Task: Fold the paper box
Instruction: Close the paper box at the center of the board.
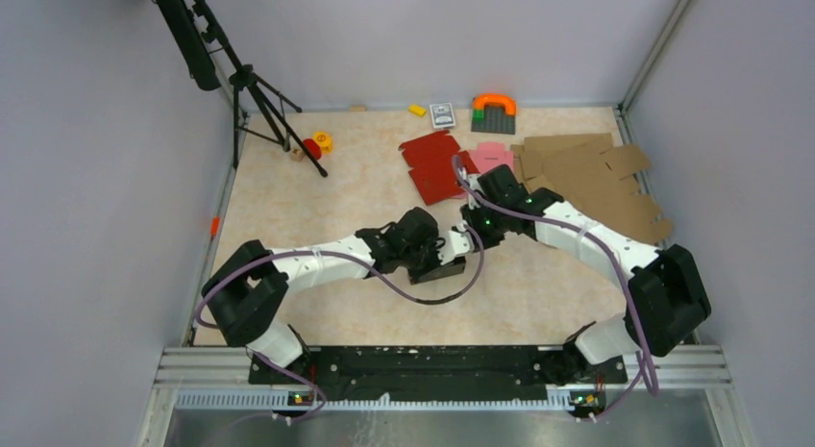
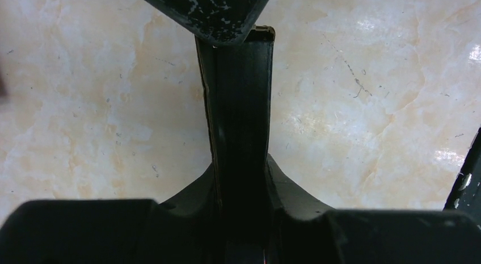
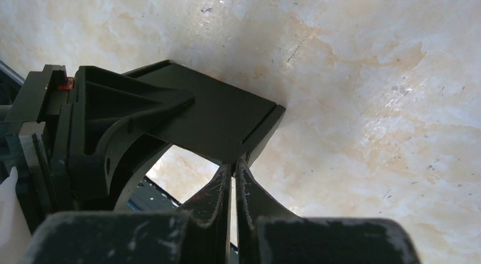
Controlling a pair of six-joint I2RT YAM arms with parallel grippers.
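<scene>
**Operator:** Where is the box?

**Spotter:** Your box [image 1: 449, 271] is at the middle of the table [image 1: 317, 207], between the two wrists. It is well short of the blanks at the back.

**Operator:** Has my left got it?

**Spotter:** Yes. Your left gripper [image 2: 240, 181] is clamped on it. In the left wrist view a folded panel stands edge-on between the fingers.

**Operator:** And the right?

**Spotter:** Your right gripper [image 3: 233, 164] has its fingers pressed together, tips meeting at the box's edge. I cannot tell whether any cardboard sits between them.

**Operator:** Anything blocking the view?

**Spotter:** In your left wrist view a right finger [image 2: 210, 8] covers the box's far end. In the right wrist view your left gripper fills the left side and hides part of the box. From above, the purple cable [image 1: 423, 295] loops just on the near side of the box.

**Operator:** What else is around?

**Spotter:** A red blank [image 1: 432, 164] lies behind, with a pink blank [image 1: 493, 157] touching it. Brown blanks [image 1: 596, 178] are stacked to the right. A tripod [image 1: 252, 86] stands at the far left.
</scene>
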